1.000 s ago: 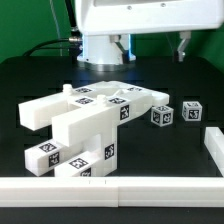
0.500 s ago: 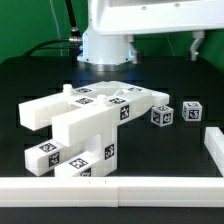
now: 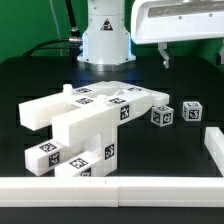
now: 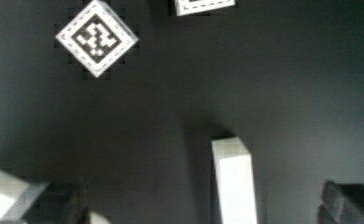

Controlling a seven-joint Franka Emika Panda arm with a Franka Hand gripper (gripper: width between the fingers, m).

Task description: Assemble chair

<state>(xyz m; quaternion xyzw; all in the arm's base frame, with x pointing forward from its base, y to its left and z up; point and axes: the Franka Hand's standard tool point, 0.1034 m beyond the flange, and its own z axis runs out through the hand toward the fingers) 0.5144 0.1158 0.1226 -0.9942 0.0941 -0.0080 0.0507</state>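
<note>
Chair parts (image 3: 90, 118) lay bunched together, touching one another, in the middle of the black worktop (image 3: 30, 80). Two small cubes (image 3: 162, 115) sat just beside them toward the exterior view's right. The fingers (image 3: 165, 57) hung well above and behind the cubes, spread apart, holding nothing and touching no part.

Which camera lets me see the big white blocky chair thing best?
The exterior view: the chair piece sits whole in the middle, tags showing. The wrist view shows mostly dark table and two square tags; whether those belong to it, I cannot tell.
</note>
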